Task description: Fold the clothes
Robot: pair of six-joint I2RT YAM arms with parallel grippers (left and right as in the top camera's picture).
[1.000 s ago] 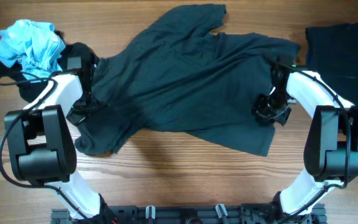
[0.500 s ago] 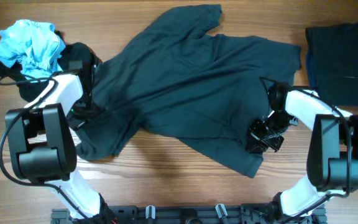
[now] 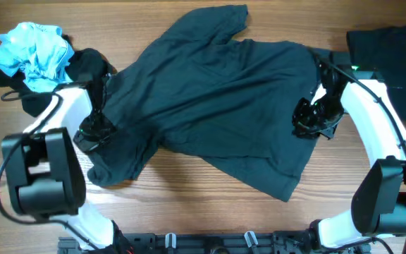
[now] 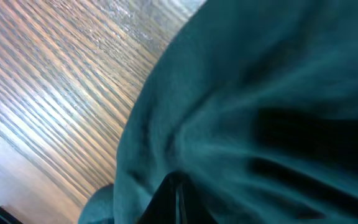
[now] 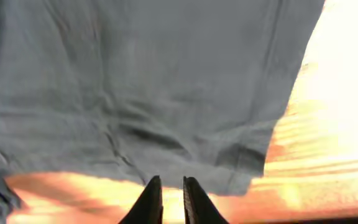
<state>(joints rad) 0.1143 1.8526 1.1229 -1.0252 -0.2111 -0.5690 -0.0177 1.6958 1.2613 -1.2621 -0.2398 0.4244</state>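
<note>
Sprawling over the middle of the wooden counter point(image 3: 189, 212) is a big dark shirt point(image 3: 217, 106). It lies unfolded, skewed and creased, with one narrow end reaching toward the far edge and a corner pointing toward the near side.

At the far right corner, apart from the shirt, a folded garment point(image 3: 386, 56) in black lies flat, partly cut off by the edge of the overhead view. At the far left a black heap point(image 3: 83, 67) lies bunched just beside the shirt's left edge. A crumpled blue garment point(image 3: 34, 53) lies against the heap's far left side.

The left gripper point(image 3: 94, 130) sits at the shirt's left border. In its wrist view the fingers are pressed together with folds of the dark cloth gathering at their tips, so it is clamped on the shirt.

The right gripper point(image 3: 309, 120) is over the shirt's right side. Its wrist view shows the two fingers a narrow gap apart with nothing between them, and the shirt's hem and bare counter lie below.
</note>
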